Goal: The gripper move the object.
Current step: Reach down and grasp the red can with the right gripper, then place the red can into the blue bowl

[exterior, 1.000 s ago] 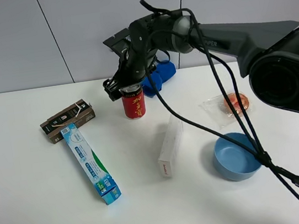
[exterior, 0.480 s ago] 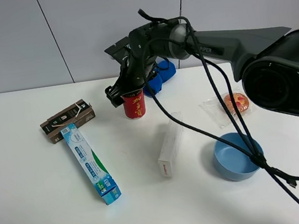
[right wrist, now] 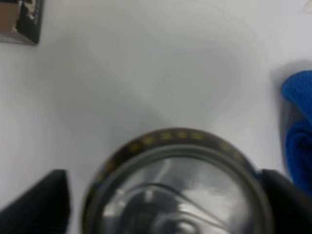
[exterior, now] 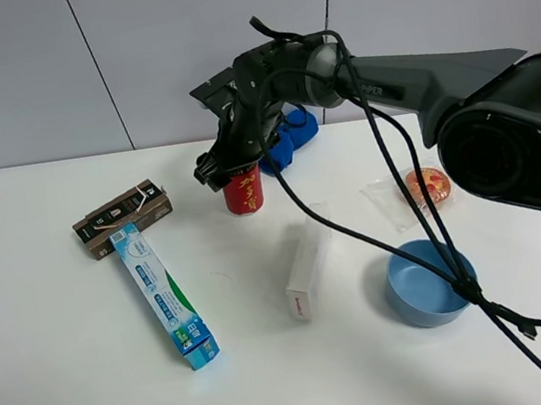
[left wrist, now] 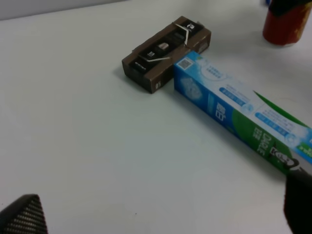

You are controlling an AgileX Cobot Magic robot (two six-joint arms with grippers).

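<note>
Spreads white and broad as the bench [exterior: 56, 394] under everything. Reaches in from the right of the high view as a thick dark grey right arm [exterior: 433, 64], runs level toward the back wall, then bends down at the wrist, trailing black cables [exterior: 436, 230] past the blue bowl [exterior: 417, 311]. Ends in the right claw [exterior: 230, 168], lowered over the top of the red drink can [exterior: 243, 194], upright on the bench near the back, left of middle. Lying around: a blue toothpaste box [exterior: 162, 293] touching a brown carton [exterior: 122, 218] at one end, a white box [exterior: 308, 268], a blue cloth [exterior: 287, 140] just behind the can, a clear packet [exterior: 418, 190] with a red disc inside. Shows, from the right wrist alone, the can's silver top between two dark fingers [right wrist: 39, 204]: spread to either side, one meeting the rim as far as the blur allows, the other a sliver off, so not pinching. Shows, from the left wrist alone, the left claw [left wrist: 158, 214], tips far apart, holding nothing, hovering over bare bench short of the toothpaste box, with the can beyond the carton.
</note>
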